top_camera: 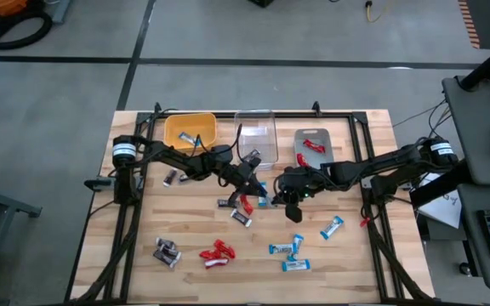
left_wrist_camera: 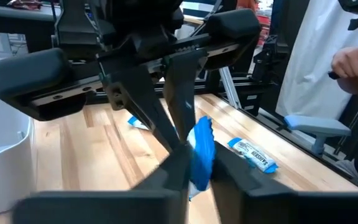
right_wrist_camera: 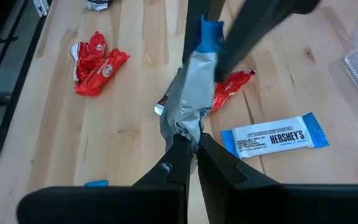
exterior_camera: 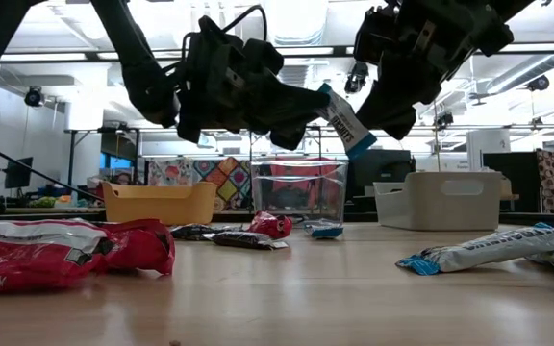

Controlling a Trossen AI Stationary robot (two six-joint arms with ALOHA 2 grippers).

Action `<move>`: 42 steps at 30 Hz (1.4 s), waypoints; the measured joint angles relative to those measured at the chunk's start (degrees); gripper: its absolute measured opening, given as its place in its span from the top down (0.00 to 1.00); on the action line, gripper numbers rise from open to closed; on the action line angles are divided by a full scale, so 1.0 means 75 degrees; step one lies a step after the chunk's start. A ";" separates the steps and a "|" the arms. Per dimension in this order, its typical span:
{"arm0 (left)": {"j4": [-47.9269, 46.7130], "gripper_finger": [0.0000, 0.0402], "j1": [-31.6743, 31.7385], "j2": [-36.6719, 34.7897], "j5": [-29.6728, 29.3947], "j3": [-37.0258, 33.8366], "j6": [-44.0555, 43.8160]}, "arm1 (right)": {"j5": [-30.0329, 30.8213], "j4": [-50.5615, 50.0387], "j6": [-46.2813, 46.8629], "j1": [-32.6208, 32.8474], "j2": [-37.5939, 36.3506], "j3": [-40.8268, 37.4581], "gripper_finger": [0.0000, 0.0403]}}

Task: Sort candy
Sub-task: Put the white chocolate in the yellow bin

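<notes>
One blue-and-white candy (exterior_camera: 340, 119) hangs in the air over the table's middle, held at both ends. My left gripper (left_wrist_camera: 199, 171) comes from the table's left and is shut on one end. My right gripper (right_wrist_camera: 191, 155) comes from the right, slanting down, and is shut on the other end. In the high view the two grippers meet at the candy (top_camera: 263, 192). Under it on the boards lie a red candy (right_wrist_camera: 232, 87) and a blue-and-white candy (right_wrist_camera: 272, 137). My left gripper pinches the candy's blue crimped end (left_wrist_camera: 201, 146) between its two fingers, which come level from the table's left. The candy is lifted clear of the table and slants between the two grippers. My right gripper pinches the wrapper's crumpled silvery-white end (right_wrist_camera: 188, 130) between its two fingertips, coming from the table's right and slanting down. The candy stretches away from the fingers, along their line, to its blue end (right_wrist_camera: 209, 34) in the other gripper.
At the far edge stand a yellow bin (top_camera: 190, 130), a clear bin (top_camera: 256, 136) and a grey bin (top_camera: 313, 143). Loose candies lie near the front: dark brown (top_camera: 168, 252), red (top_camera: 217, 253), blue-and-white (top_camera: 287, 255). A person's hand (left_wrist_camera: 353, 62) shows beyond the table.
</notes>
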 joint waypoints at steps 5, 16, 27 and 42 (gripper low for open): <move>-0.0034 0.98 0.0009 -0.0034 -0.0017 -0.0003 -0.0129 | 0.0200 0.0001 0.0022 -0.0011 0.0000 0.0000 0.92; -0.2487 0.99 0.0258 -0.1124 -0.0009 -0.0015 0.0331 | 0.0500 -0.0431 0.0356 -0.0382 -0.0206 0.0003 0.67; -0.8312 1.00 0.0668 -0.4262 -0.4538 -0.0023 0.2515 | 0.0656 -0.0791 0.0347 -0.0778 -0.0501 0.0003 0.57; -1.0897 1.00 0.4274 -0.5660 -0.6615 -0.0079 0.2385 | 0.0797 -0.0749 0.0350 -0.0784 -0.0501 0.0003 0.58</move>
